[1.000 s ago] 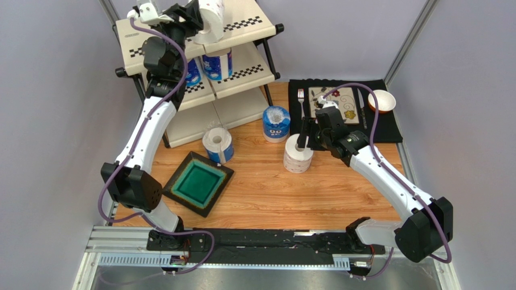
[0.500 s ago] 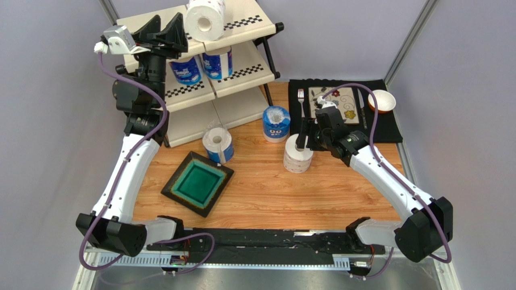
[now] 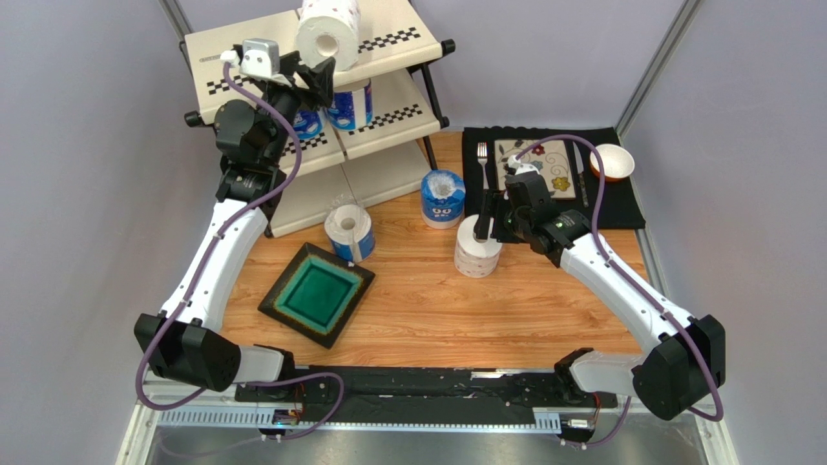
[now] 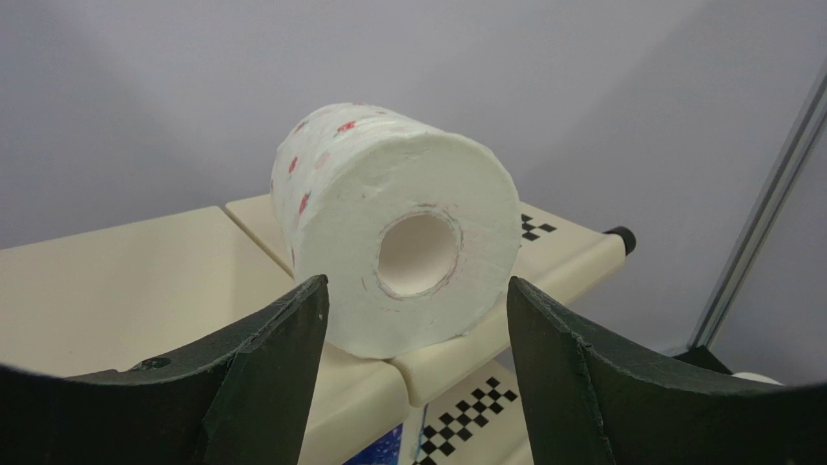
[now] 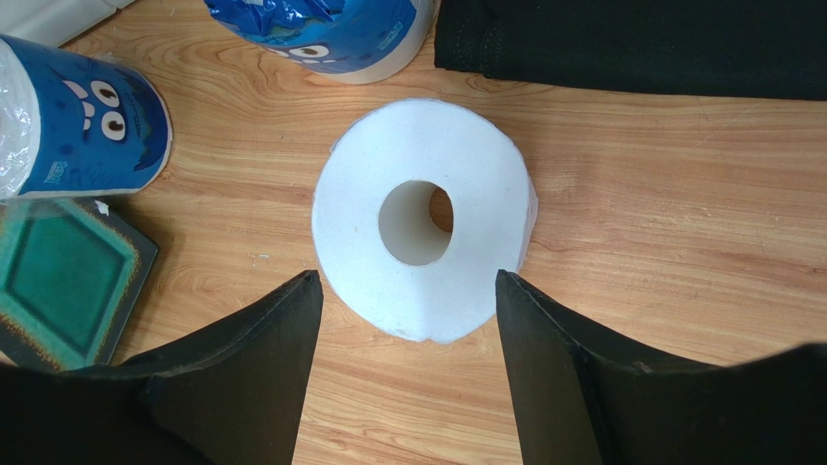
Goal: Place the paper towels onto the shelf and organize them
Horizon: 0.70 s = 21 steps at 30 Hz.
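Note:
One of the paper towels, a white roll with faint red print (image 3: 327, 32) (image 4: 398, 250), lies on its side on the top tier of the shelf (image 3: 215, 50) (image 4: 116, 281). My left gripper (image 3: 318, 79) (image 4: 415, 283) stands open just in front of it, not touching. Two blue-wrapped rolls (image 3: 349, 102) stand on the middle tier. An unwrapped white roll (image 3: 478, 248) (image 5: 425, 232) stands upright on the table. My right gripper (image 3: 488, 221) (image 5: 407, 277) hovers open at its near edge. Two more blue-wrapped rolls (image 3: 349, 231) (image 3: 444, 197) stand on the table.
A green square plate (image 3: 318, 294) (image 5: 58, 281) lies front left of the rolls. A black placemat (image 3: 621, 203) with a fork (image 3: 482, 160), a patterned mat and a small bowl (image 3: 611, 162) sits at the back right. Grey walls close in on both sides.
The left gripper let go of the printed roll on the top tier, drew back to the left, then swung back in front of it. The right arm has held still.

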Motion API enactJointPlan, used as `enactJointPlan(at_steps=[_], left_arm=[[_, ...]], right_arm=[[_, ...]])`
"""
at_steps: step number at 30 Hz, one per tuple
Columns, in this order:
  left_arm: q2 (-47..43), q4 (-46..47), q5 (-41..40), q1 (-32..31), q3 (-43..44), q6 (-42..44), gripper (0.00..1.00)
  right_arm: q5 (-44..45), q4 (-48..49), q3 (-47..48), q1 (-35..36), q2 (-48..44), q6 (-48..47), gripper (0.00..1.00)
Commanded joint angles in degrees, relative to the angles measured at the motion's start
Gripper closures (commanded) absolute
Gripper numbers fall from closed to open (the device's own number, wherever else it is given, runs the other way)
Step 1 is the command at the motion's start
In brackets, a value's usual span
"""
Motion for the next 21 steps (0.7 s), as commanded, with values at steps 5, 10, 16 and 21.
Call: enactJointPlan(at_steps=[5,10,16,21], left_arm=[[-0.6,3.5,-0.2,0.2,-1.8,3.4,0.24],[0.7,5.4,-1.4,0.2,-1.6,3.3,0.25],[2.3,7.0,-2.8,0.2,-0.6,3.7,0.26],[4.9,7.5,-3.5,0.2,1.5,4.5,0.26]], right_arm=[[-0.2,2.1,0.1,-0.3,0.0,-0.7,0.31],[-0.2,2.1,0.2,-0.2,0.2,-0.7,0.31],[-0.2,2.0,0.3,-0.3,0.4,-0.6,0.31],[-0.2,2.2,0.4,-0.4,0.6,-0.7,0.31]])
